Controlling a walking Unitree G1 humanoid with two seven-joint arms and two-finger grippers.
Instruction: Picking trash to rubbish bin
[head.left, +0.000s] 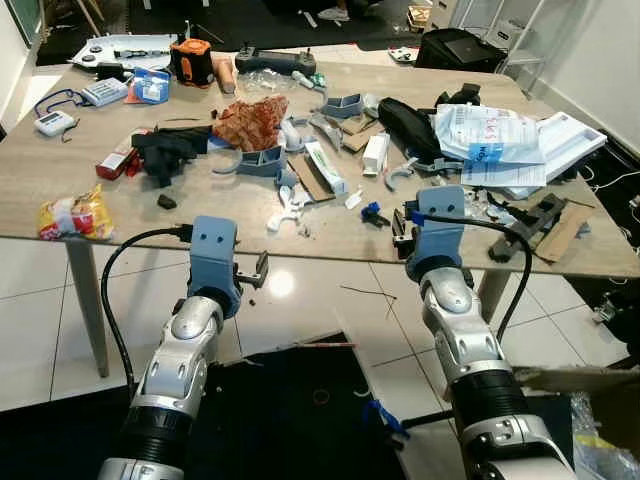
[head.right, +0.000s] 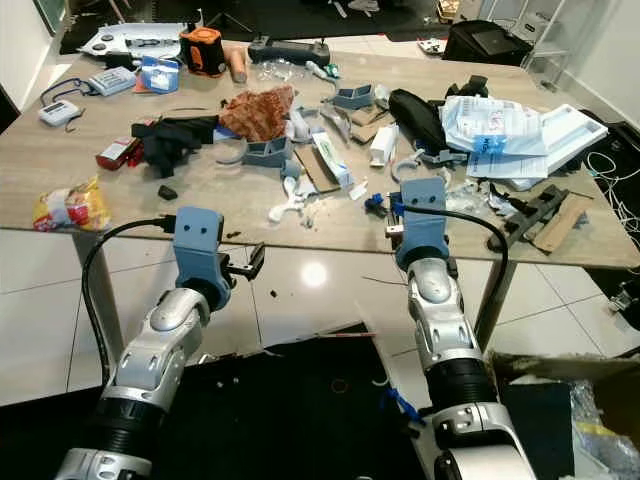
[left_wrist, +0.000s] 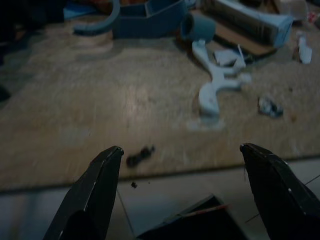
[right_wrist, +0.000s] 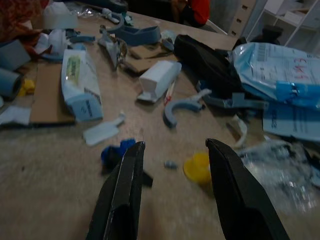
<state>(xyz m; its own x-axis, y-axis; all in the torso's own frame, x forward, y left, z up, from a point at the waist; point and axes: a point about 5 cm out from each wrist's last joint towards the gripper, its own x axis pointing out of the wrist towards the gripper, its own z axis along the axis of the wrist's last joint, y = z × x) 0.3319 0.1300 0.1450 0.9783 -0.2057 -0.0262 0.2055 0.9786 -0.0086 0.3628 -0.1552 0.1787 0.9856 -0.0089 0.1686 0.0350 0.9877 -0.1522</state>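
Left gripper (left_wrist: 180, 165) and right gripper (right_wrist: 172, 170), both spread and empty, hover at the worktop's (head.left: 120, 215) near edge, lower centre; a yellow cap (right_wrist: 196, 167), perhaps, lies ahead.

A wooden table (head.left: 60, 210) stands on a glossy white tiled floor (head.left: 40, 320).

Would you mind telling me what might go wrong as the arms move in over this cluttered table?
The right tool, open, points at a small yellow cap and blue bit lying close together; it may nudge one away. The left tool, open near the table edge, could knock the small black scrap onto the floor.
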